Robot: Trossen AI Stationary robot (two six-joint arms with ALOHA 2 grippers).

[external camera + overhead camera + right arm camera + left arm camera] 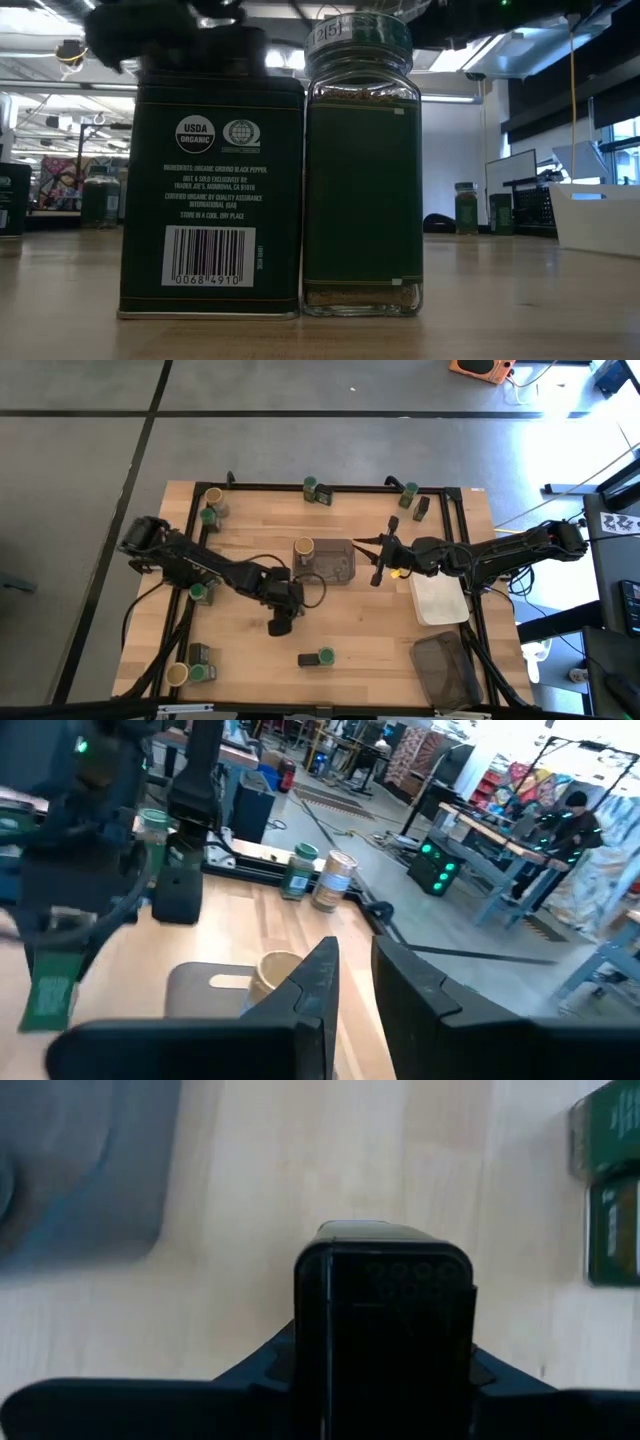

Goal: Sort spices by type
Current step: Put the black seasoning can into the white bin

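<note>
Dark tin [212, 195], green-lidded jar [362, 170] touching on wooden table [500, 300]; workshop behind.

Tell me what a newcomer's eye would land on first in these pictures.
Probably the left gripper near the table's middle front, shut on a dark tin that fills the left wrist view. Next, the low view's close-up of another dark tin and a green-lidded jar standing side by side. The right gripper hangs slightly open beside the grey tray, where a tan-lidded jar stands.

"USDA ORGANIC" on dark tin [210, 205]
</note>
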